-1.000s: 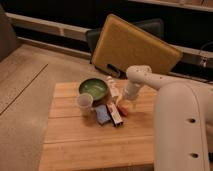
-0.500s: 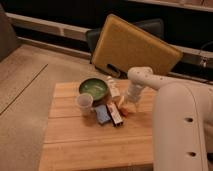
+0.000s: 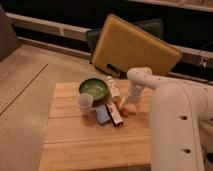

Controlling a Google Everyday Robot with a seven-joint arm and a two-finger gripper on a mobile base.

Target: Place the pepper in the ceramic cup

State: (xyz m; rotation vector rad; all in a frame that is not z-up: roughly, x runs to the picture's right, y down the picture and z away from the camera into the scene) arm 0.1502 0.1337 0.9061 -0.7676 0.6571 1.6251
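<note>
- Camera view looked down on a slatted wooden table standing on a pale speckled floor.
- Behind the table a large yellow board leaned tilted against a dark wall, with something dark just behind it.
- The things sat bunched at the table's far middle: a green bowl, the cup just in front of it, and two small boxes lying flat to the cup's right, a bluish one and a dark one with a white and red label.
- A pale carton stood just beside the bowl.
- The pepper was small, red-orange and glossy. It lay on the wood at the right edge of the dark box, apart from the cup, with both boxes between them.
- The cup was plain, off-white and upright, narrower than the bowl.
- The white arm reached in from the right, and the gripper pointed down right over the pepper with its jaws apart; I could not tell whether it touched the pepper.
- Against the moment before, nothing on the table had shifted, and the gripper hung in much the same spot.
</note>
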